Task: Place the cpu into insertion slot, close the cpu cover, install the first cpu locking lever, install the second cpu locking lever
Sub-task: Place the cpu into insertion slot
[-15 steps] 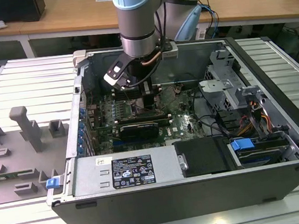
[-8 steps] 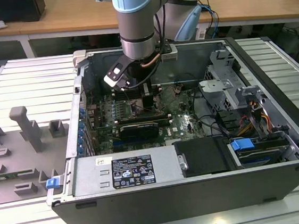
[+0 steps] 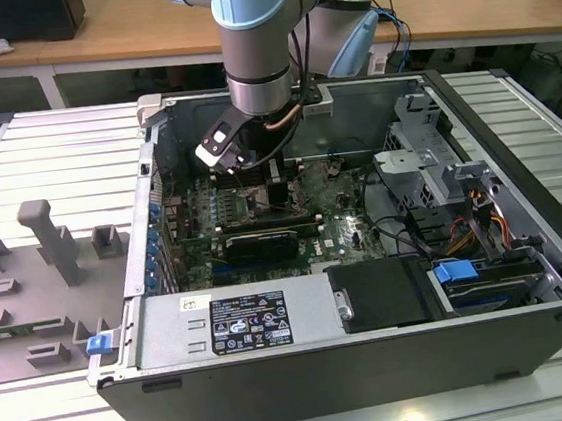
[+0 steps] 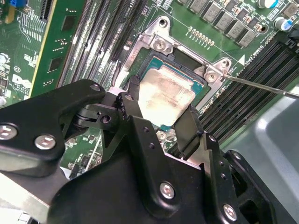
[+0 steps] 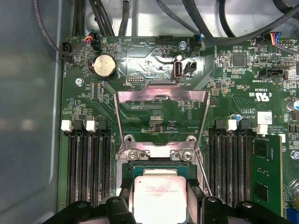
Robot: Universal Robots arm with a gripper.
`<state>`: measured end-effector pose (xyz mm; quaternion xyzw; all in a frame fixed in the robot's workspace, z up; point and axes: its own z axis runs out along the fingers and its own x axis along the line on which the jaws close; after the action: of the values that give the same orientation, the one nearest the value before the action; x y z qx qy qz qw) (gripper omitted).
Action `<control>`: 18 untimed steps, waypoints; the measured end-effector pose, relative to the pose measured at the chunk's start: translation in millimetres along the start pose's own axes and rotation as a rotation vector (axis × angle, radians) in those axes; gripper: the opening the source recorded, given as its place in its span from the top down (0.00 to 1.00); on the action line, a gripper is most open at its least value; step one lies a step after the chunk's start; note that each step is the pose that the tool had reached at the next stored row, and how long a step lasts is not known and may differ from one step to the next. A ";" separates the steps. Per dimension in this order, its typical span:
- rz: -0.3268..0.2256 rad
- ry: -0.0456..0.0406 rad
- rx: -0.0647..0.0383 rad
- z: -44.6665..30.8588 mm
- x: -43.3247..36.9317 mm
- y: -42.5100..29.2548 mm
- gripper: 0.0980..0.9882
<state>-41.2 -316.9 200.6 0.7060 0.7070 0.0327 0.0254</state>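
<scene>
Fingers beside chip (image 4: 166,93) at its 3 and 9 o'clock edges, hinge of raised cover (image 5: 161,94) taken as 12: jaws open around it. Chip lies level over socket (image 4: 159,63), apparently seated.

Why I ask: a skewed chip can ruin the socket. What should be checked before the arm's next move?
1. Grip on the cpu: open. The gripper has a finger beside each of two opposite edges.
2. The cpu over the insertion slot: ok. In both wrist views it lies within the socket's metal rim.
3. The cpu flat and fully seated: cannot tell. The fingers hide its near edges.
4. The cpu cover open: ok. It is swung back, clear of the slot.
5. Locking lever unlatched: ok. The thin rod juts off to one side, not across the cover.
</scene>
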 end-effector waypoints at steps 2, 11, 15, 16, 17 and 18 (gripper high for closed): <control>0.000 -0.0001 0.000 0.6 0.0 0.0 0.50; 0.000 -0.0004 0.000 1.4 -0.3 -0.2 0.42; 0.000 -0.0006 0.000 1.3 -0.5 -0.1 0.52; 0.000 -0.0006 0.000 1.3 -0.5 -0.1 0.52; 0.000 -0.0005 0.000 1.3 -0.5 -0.1 0.52; 0.000 -0.0008 0.000 1.3 -0.6 -0.1 0.52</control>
<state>-41.2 -317.4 199.3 0.7060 0.7070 0.0325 0.0257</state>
